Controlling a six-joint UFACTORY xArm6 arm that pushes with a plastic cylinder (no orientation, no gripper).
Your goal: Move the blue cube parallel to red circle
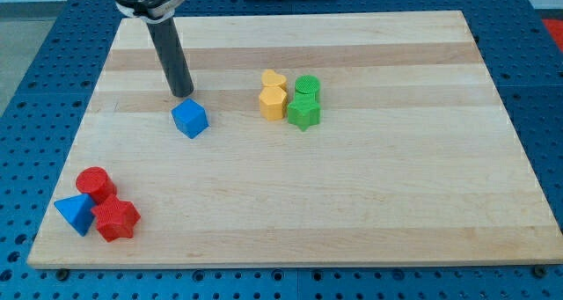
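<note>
— Where is the tool's tip (184,95)?
— Just above the blue cube (190,119), nearly touching; it grips nothing.
— And the red circle (94,184)?
— Far down-left on the surface (369,194).

Rod upright from view's top, my tip (183,95) down on board.

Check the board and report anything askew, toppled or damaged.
Nothing stands out. The blue cube sits alone and turned at an angle, just below my tip. The yellow and green blocks cluster mid-board; the red circle group sits at the view's bottom left. No damage visible.
</note>
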